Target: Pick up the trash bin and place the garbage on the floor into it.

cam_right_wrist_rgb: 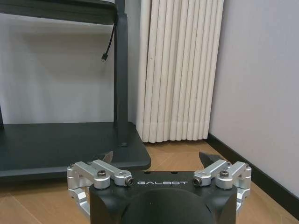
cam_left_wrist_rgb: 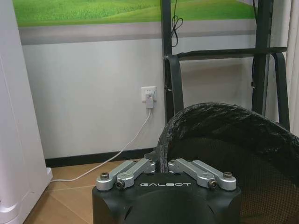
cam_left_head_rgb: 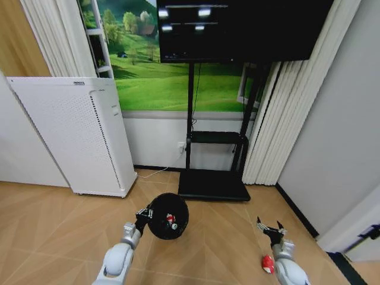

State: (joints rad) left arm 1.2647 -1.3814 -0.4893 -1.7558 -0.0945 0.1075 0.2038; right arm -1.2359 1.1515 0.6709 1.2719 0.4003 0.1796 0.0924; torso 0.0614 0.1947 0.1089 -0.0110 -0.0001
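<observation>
The trash bin (cam_left_head_rgb: 161,228), black and round, hangs at the end of my left arm with its dark mouth turned up toward the head camera. My left gripper (cam_left_head_rgb: 146,213) is shut on its rim; the left wrist view shows the fingers (cam_left_wrist_rgb: 140,167) pinched onto the rim of the bin (cam_left_wrist_rgb: 229,144). A red-and-white piece of garbage (cam_left_head_rgb: 170,220) lies inside it. Another red wrapper (cam_left_head_rgb: 268,263) lies on the parquet floor (cam_left_head_rgb: 225,237) beside my right forearm. My right gripper (cam_left_head_rgb: 270,228) is open and holds nothing, its jaws wide apart in the right wrist view (cam_right_wrist_rgb: 157,159).
A tall white perforated appliance (cam_left_head_rgb: 77,136) stands at the left, with a white cable (cam_left_wrist_rgb: 126,147) running to a wall socket. The black TV stand base (cam_left_head_rgb: 214,185) lies ahead. White curtains (cam_left_head_rgb: 285,119) and a grey wall (cam_left_head_rgb: 338,148) close off the right.
</observation>
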